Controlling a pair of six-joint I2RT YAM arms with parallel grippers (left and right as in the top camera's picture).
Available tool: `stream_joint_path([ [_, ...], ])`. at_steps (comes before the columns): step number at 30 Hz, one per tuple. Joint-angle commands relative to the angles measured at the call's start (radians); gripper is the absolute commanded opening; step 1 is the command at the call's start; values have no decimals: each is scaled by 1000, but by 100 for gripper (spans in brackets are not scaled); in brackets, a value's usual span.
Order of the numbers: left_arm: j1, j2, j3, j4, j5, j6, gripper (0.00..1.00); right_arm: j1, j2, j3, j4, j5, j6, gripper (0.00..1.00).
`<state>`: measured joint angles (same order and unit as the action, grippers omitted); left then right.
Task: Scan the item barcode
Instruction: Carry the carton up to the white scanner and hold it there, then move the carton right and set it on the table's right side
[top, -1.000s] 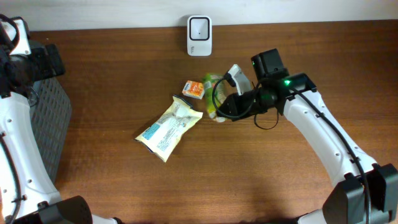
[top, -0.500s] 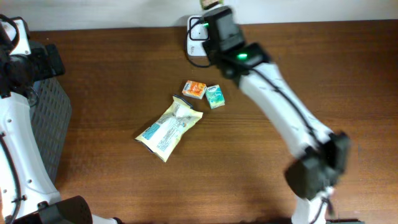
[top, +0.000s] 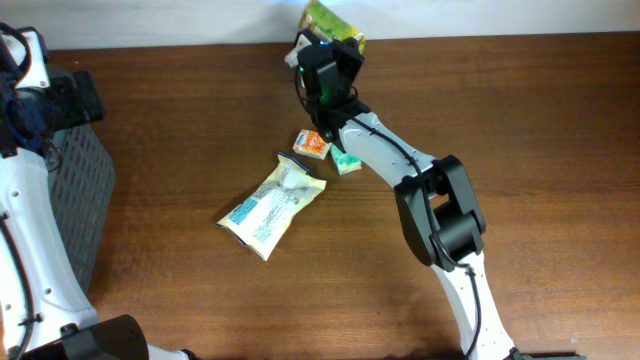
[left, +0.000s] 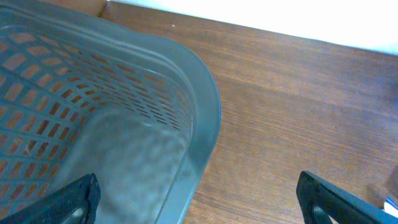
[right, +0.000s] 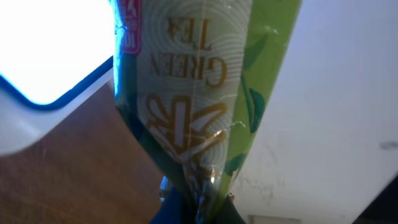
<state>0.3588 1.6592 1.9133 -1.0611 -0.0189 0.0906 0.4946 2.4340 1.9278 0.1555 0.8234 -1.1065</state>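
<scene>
Apparently mid-scan: right gripper (top: 333, 42) clamped on green tea packet (top: 330, 16), held up at table's far edge. Pickup done; by my judgement, presenting barcode and getting a read remain. Left gripper (left: 199, 202) spread wide, empty, over grey basket (left: 124, 124). Right wrist view alone shows packet label close to white scanner (right: 43, 56); overhead shows no scanner, arm covers that spot. Barcode itself visible nowhere.

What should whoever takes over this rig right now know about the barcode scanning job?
Left gripper: open, empty, hanging over the grey basket.
Right gripper: shut on the green tea packet, raised at the table's far edge.
On the table: orange packet, teal packet, large snack bag.
Done: tea packet picked up.
Left: present its barcode; no scan can be confirmed from these views.
</scene>
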Motion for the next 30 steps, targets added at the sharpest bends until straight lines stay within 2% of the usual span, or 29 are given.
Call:
stream_joint_path([
  [1,4,-18,6,1,-4,16,99,-15,4,21,20,-8,-101,4],
  [16,4,-18,6,1,-4,16,99,-23,-35,21,52,27,-88,4],
  [22,4,-18,6,1,-4,16,99,-27,-248,21,33,27,91,4],
  [24,4,-18,6,1,-4,16,99,-31,-367,21,-71,23,186,4],
  [27,4,-18,6,1,-4,16,99,-33,-520,21,-389,-66,357,4],
  [28,4,-18,6,1,-4,16,99,-37,-557,21,-481,-103,431,4],
  [30,4,-18,6,1,-4,16,99,-72,-640,21,-706,-238,672,4],
])
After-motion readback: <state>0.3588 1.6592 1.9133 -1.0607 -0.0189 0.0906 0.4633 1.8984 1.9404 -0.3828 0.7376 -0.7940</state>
